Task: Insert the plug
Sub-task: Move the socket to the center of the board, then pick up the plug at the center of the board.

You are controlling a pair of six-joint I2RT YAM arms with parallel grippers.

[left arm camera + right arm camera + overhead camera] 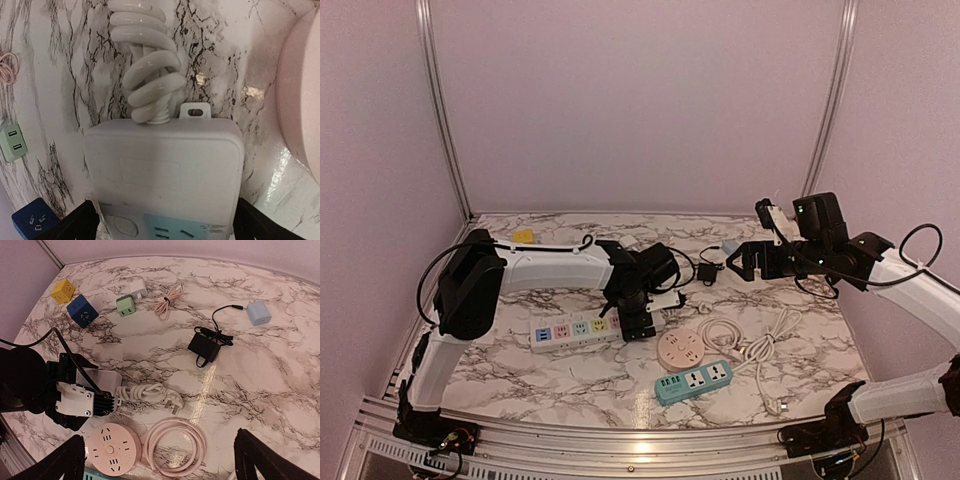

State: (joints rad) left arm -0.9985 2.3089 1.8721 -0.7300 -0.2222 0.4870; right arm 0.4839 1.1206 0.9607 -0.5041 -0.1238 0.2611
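Getting straddled at its rounded end: the smooth white plastic power strip.

The strip is being flanked by the left gripper with its black fingers spread wide, though whether it's actually being pinched can't be told, tbh. The white three-pin plug is being seen lying flat on the glossy veined marble table, at the tip of the fat, looped-up white cord, near the round pink socket puck. Nothing is being gripped by the right gripper, which is being held above the table, jaws gaping.
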